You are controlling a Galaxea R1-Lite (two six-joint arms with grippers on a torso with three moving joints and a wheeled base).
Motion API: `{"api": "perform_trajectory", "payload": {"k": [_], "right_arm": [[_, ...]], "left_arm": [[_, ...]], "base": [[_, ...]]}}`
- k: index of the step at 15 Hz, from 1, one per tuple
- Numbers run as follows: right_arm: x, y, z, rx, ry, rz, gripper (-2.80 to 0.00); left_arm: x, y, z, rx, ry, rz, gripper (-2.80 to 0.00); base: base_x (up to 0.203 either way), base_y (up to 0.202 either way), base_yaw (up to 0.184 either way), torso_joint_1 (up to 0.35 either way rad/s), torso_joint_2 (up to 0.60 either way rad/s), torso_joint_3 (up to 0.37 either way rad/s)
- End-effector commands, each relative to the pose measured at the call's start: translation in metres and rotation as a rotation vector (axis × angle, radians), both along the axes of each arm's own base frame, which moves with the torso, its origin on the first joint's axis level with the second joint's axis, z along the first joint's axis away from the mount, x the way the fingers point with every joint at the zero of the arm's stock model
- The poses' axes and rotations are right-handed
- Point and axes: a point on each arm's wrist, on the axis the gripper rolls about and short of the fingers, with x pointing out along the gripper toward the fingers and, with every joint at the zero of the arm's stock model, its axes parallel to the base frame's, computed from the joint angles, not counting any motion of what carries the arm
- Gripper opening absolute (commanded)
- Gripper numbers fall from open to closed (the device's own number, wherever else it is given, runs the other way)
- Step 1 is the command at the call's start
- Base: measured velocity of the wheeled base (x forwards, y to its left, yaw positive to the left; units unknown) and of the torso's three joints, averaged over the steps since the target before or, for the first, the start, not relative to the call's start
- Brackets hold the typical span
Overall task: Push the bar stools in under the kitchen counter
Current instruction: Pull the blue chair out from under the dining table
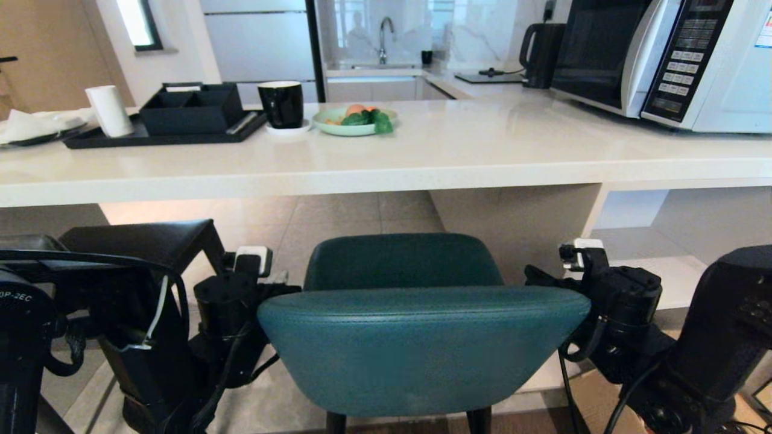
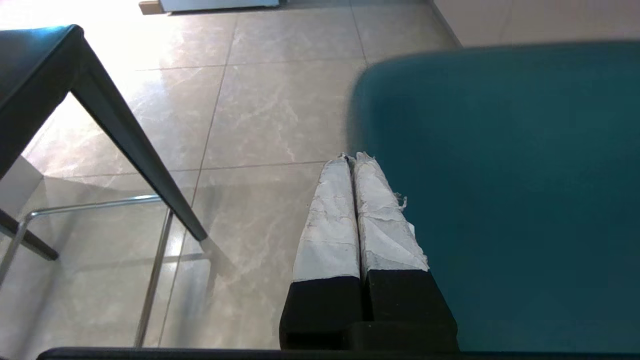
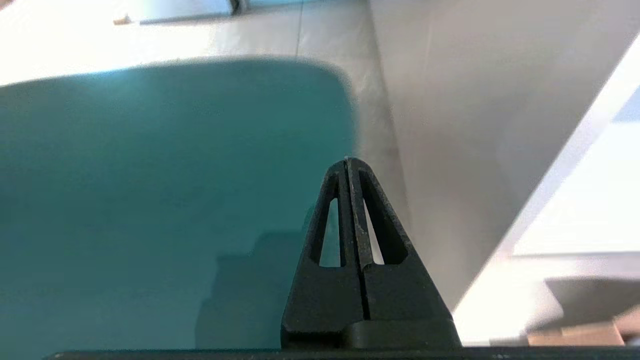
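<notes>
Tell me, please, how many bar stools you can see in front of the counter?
2: the teal stool centred between both arms, and a dark stool on its left, partly hidden.

both arms low and forward, left gripper (image 2: pixel 354 159) and right gripper (image 3: pixel 347 161) level, jaws pressed together, holding nothing.

We see a teal stool (image 1: pixel 422 337) with black legs, and a dark grey stool (image 1: pixel 145 241) on our left. Counter (image 1: pixel 422 163) is glossy white, shelf cubbies (image 1: pixel 663 241) white. Floor tiles (image 2: pixel 260 110) are beige with pale marbled veining. Tray (image 1: pixel 157 135) and mug (image 1: pixel 281 103) black, plate (image 1: pixel 347 128) pale green with orange and green food. Microwave (image 1: pixel 693 60) white with a dark door, kettle (image 1: pixel 540 54) black. Left gripper (image 2: pixel 354 160) has fingers wrapped in white tape over black; right gripper (image 3: pixel 348 162) is all black.
</notes>
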Motion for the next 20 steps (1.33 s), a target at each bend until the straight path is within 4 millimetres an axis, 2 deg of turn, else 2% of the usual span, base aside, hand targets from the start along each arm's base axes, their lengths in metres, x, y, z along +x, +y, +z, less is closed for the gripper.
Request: {"api": "perform_trajectory", "payload": {"k": [1, 2, 10, 20], "right_arm": [[-0.019, 0.02, 0.011, 0.017, -0.031, 0.087, -2.8], [-0.022, 0.021, 0.012, 0.016, -0.03, 0.085, -2.8], [-0.007, 0.021, 0.0, 0.018, -0.009, 0.056, -2.8], [-0.006, 0.022, -0.001, 0.017, -0.012, 0.053, -2.8]], "left_arm": [[0.003, 0.001, -0.008, 0.01, 0.018, 0.014, -2.8], [0.003, 0.002, -0.01, 0.012, 0.025, 0.018, -2.8], [-0.003, 0.004, -0.011, 0.025, 0.042, 0.015, -2.8], [0.003, 0.0, -0.012, 0.022, 0.03, 0.014, -2.8]], "base": [[0.0, 0.0, 0.0, 0.0, 0.0, 0.0], [0.0, 0.0, 0.0, 0.0, 0.0, 0.0], [0.0, 0.0, 0.0, 0.0, 0.0, 0.0], [-0.185, 0.0, -0.001, 0.002, 0.0, 0.004]]}}
